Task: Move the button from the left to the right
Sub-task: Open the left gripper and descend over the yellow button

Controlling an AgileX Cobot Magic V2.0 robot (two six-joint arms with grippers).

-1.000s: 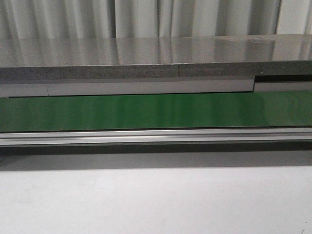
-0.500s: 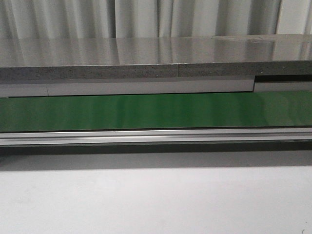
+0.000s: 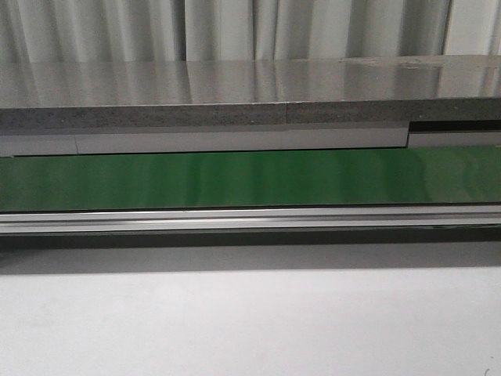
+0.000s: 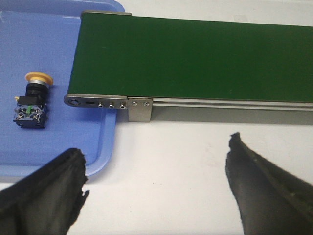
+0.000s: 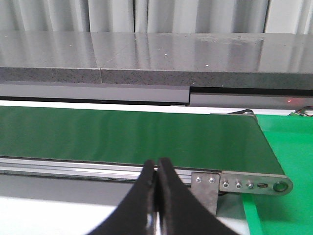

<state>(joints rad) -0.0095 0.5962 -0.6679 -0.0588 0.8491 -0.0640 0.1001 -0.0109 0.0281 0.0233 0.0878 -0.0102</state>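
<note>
**Button rests in blue tray as left jaws hang open above the table**

The button point(image 4: 32, 100) — a yellow-orange mushroom cap on a black boxy body with small green and yellow marks — lies on its side in a blue tray point(image 4: 100, 142), apart from both arms. In the left wrist view the left gripper point(image 4: 156, 171) hangs with its jaws spread wide, nothing between them; one black finger point(image 4: 46, 193) overlaps the tray's near rim in the picture, the other point(image 4: 264, 181) sits over the bare white table point(image 4: 166, 161). The button lies beyond the first finger, near the tray's middle, its cap pointing away from the camera and its body toward it.

Just beside the tray runs a green conveyor belt point(image 4: 195, 58), its rounded end reaching over the tray's edge. A silver side rail point(image 4: 98, 103) with small screws and a metal bracket point(image 4: 139, 108) close off that end.

In the right wrist view the right gripper point(image 5: 157, 169) shows its jaws pressed together, holding nothing. Past them lies the belt's other end, with a matching silver rail and roller cap point(image 5: 279, 186), and a bright green surface point(image 5: 288, 147) just beyond it.

The front view takes in only the belt's middle stretch, the aluminium frame point(image 3: 250, 219) below it, a grey stone-look ledge point(image 3: 250, 94) behind and pale curtains point(image 3: 235, 27) — no arm and no button in sight there.
</note>
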